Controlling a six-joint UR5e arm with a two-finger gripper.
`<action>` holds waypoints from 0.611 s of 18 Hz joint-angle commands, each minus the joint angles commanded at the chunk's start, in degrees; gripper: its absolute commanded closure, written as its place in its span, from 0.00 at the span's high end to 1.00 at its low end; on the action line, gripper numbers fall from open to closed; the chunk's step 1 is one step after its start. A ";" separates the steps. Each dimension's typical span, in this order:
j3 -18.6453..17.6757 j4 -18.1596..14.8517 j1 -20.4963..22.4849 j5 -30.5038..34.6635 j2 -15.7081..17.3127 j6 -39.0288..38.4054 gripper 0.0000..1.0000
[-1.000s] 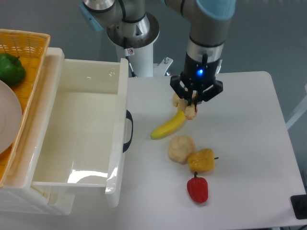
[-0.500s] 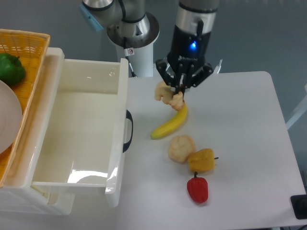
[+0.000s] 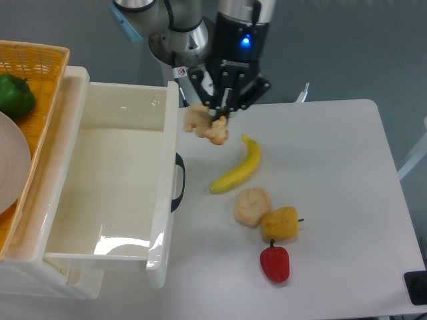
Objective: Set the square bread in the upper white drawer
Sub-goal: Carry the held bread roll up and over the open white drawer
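the white table (image 3: pixel 347 173) is seen from above, with the upper white drawer (image 3: pixel 80 257) pulled out at its left side; the drawer's black curved handle (image 3: pixel 179 181) faces the table top, and the inside of the drawer is seen as bare glossy white. at the far left a yellow woven basket (image 3: pixel 40 87) is partly shown, with a white plate (image 3: pixel 12 163) and a green pepper (image 3: pixel 15 95) inside it. the arm is seen above the table's back edge, and its gripper (image 3: pixel 220 115) is pinched on the square bread (image 3: pixel 205 125), which is held in the air just beside the drawer's back right corner, over the table and not over the drawer's opening. a banana (image 3: pixel 237 168) is laid on the table just right of and below the bread, apart from it. nearer the front, a pale rounded bun (image 3: pixel 252 206) is found touching a yellow pepper (image 3: pixel 280 223), and a red pepper (image 3: pixel 274 263) is set just below them.
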 joint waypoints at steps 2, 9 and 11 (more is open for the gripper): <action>-0.09 0.00 -1.93 -0.18 -0.35 0.00 0.19; -1.23 0.09 -5.19 -0.26 -0.70 0.00 0.29; -1.23 0.09 -5.80 -0.35 -0.79 0.00 0.36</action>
